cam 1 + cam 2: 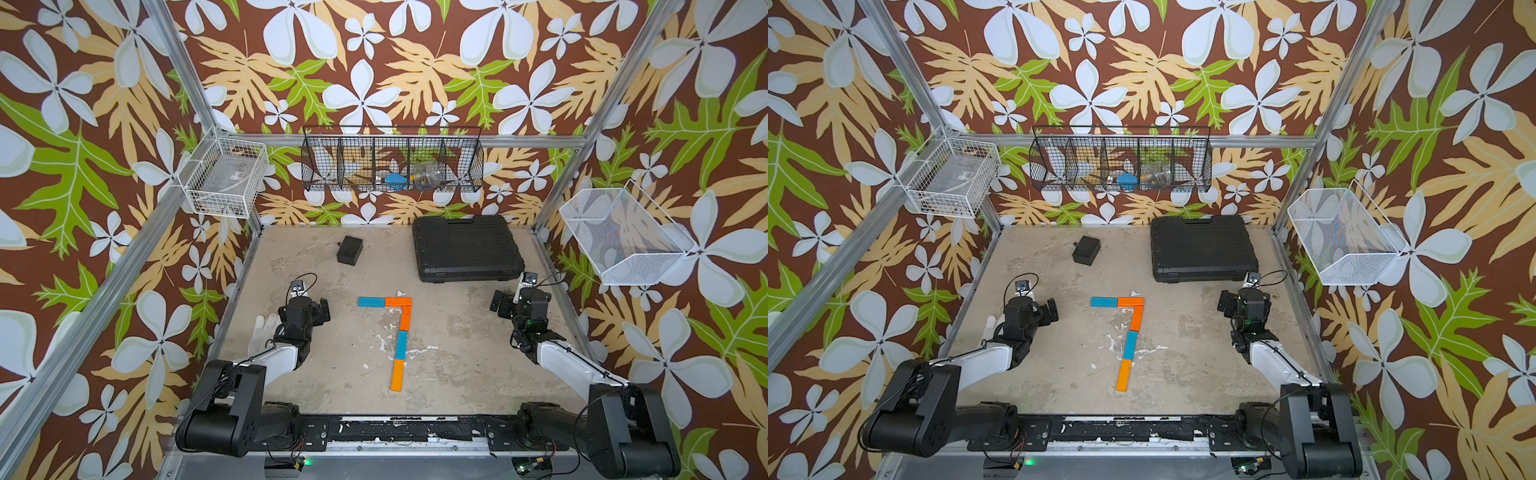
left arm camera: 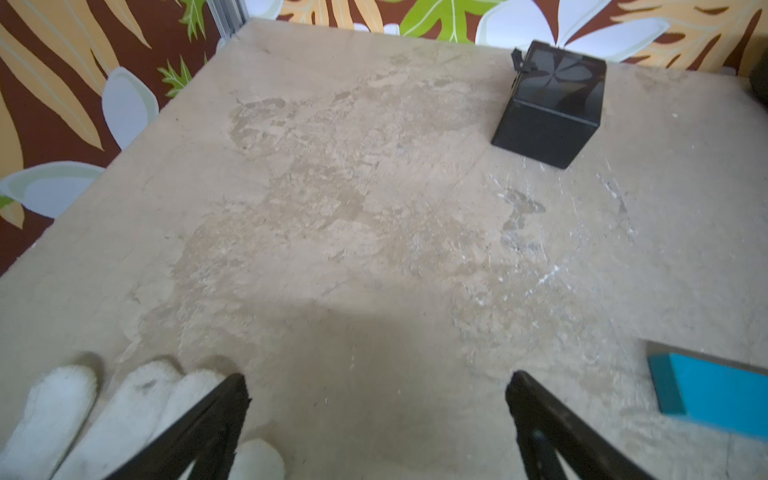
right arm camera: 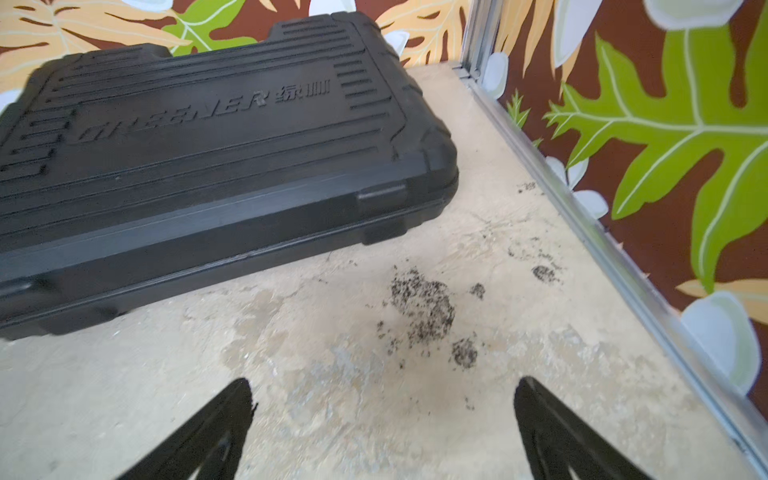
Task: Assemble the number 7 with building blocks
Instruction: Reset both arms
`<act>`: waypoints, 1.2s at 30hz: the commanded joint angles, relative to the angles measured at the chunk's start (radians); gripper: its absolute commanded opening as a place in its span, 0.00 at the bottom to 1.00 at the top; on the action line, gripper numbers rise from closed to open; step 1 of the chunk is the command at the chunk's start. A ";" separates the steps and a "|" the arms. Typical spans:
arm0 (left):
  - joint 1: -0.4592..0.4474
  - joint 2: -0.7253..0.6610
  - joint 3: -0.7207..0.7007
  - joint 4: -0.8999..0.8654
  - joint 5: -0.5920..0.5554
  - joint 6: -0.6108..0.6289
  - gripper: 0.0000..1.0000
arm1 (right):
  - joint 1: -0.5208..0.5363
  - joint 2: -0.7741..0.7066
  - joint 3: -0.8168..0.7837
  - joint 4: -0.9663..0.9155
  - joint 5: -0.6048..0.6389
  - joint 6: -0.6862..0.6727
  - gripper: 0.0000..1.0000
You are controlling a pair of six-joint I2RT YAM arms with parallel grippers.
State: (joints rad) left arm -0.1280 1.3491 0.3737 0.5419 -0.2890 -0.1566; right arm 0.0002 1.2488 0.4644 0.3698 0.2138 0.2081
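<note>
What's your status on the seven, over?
Left tool open, right tool open, both empty. Five building blocks form the 7. White glove beside left tool; black box, black case behind, apart.

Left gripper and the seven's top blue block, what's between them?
Nothing: only bare tabletop lies between the left gripper and the top blue block, shown in both top views and the left wrist view.

Bright, even light; soft shadows; wrist views slightly blurred.
</note>
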 commanded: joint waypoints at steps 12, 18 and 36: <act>0.000 0.161 0.074 0.274 -0.017 0.127 1.00 | -0.002 0.197 -0.109 0.536 0.092 -0.045 1.00; 0.007 0.159 0.045 0.330 -0.012 0.126 1.00 | 0.061 0.239 -0.090 0.562 -0.015 -0.172 1.00; 0.008 0.060 -0.147 0.594 0.052 0.147 1.00 | 0.071 0.228 -0.285 0.886 0.019 -0.171 1.00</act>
State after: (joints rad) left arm -0.1204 1.4239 0.2687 0.9863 -0.2417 -0.0177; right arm 0.0719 1.4792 0.1780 1.2343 0.2325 0.0406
